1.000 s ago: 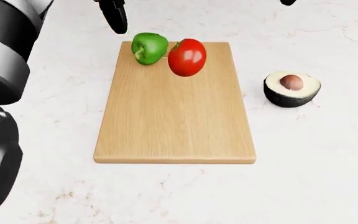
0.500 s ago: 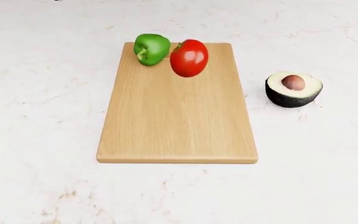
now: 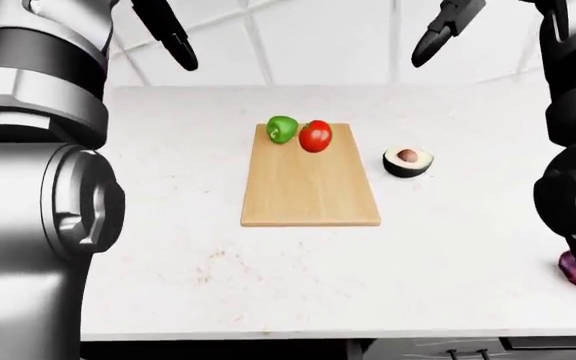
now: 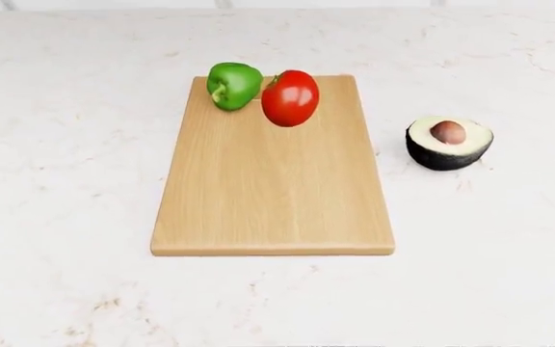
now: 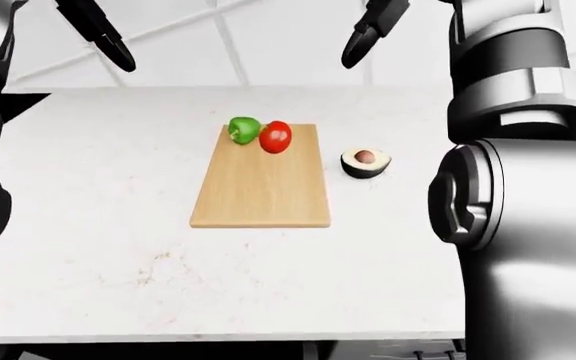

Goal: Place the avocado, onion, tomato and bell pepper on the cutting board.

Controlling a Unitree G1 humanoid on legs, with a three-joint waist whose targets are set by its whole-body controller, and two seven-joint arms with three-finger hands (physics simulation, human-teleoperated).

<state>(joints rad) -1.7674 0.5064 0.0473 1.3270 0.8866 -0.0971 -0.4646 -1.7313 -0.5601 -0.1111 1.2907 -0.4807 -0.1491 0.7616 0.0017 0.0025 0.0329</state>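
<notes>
A wooden cutting board (image 4: pixel 273 188) lies on the white marble counter. A green bell pepper (image 4: pixel 233 85) and a red tomato (image 4: pixel 290 97) sit side by side, touching, at the board's top edge. A halved avocado (image 4: pixel 448 142), pit up, rests on the counter to the right of the board. A purple onion (image 3: pixel 571 268) peeks in at the right edge of the left-eye view, mostly hidden by my right arm. My left hand (image 3: pixel 173 37) and right hand (image 3: pixel 443 26) are raised high above the counter with fingers spread, holding nothing.
A tiled wall (image 3: pixel 298 37) stands behind the counter. The counter's near edge (image 3: pixel 318 334) runs along the bottom of the eye views, with drawer fronts below it. My arms fill the left and right sides of the eye views.
My left arm and hand, at the left and top of the head view a second ago, have lifted out of it. The picture shifts slightly; the board and vegetables stay put.
</notes>
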